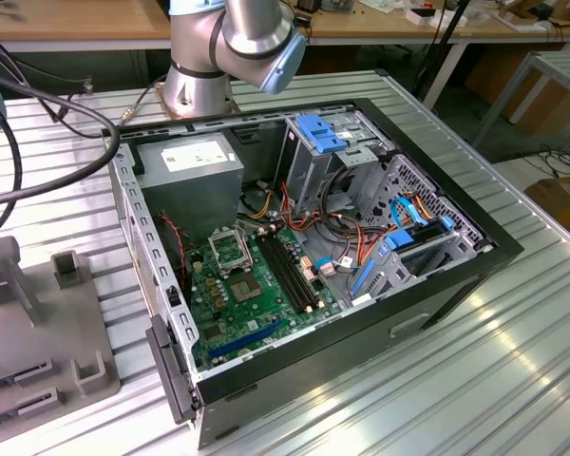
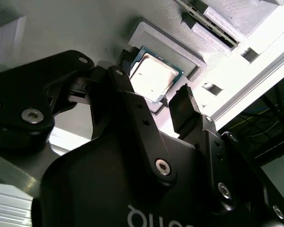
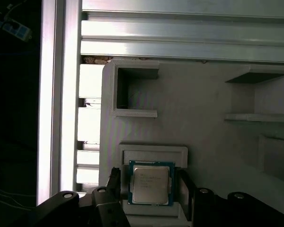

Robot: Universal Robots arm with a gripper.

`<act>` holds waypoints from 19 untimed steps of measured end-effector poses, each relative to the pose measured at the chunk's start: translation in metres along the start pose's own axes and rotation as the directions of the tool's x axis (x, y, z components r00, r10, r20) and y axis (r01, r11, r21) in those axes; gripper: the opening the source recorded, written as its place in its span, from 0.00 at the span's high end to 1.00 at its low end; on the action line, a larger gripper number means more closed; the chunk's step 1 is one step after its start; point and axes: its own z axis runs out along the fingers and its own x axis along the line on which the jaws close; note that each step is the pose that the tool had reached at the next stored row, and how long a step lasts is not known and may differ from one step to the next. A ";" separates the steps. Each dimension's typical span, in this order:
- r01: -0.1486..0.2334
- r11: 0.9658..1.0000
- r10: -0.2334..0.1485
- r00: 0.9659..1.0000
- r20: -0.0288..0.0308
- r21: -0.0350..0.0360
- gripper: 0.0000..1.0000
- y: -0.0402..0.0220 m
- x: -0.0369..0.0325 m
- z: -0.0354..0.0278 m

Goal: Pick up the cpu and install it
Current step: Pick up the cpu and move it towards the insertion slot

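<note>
Gripper (image 2: 151, 81) released: jaws spread, one either side of cpu (image 3: 150, 184), apart from its edges. Cpu lies flat, lid up, in shallow recess of grey fixture (image 3: 203, 94).

Judgement: centre on chip, keep jaws square to opposite edges, pinch rim only, lift straight clear of recess.

Socket (image 1: 230, 251) in case, at 1 o'clock of board chip (image 1: 250, 288).

Print on cpu lid and label on power supply (image 1: 192, 157): not legible.

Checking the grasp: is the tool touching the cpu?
Apart. In the first wrist view, the tool straddles the cpu, with pale holder showing between them on both sides.
</note>
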 end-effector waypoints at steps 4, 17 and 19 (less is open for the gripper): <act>0.000 1.000 0.000 1.000 0.000 0.000 0.41 -0.0001 -0.0002 0.0009; 0.000 1.000 0.000 1.000 0.000 0.000 0.41 -0.0001 -0.0007 0.0028; 0.000 1.000 0.000 1.000 0.000 0.002 0.41 -0.0002 -0.0009 0.0028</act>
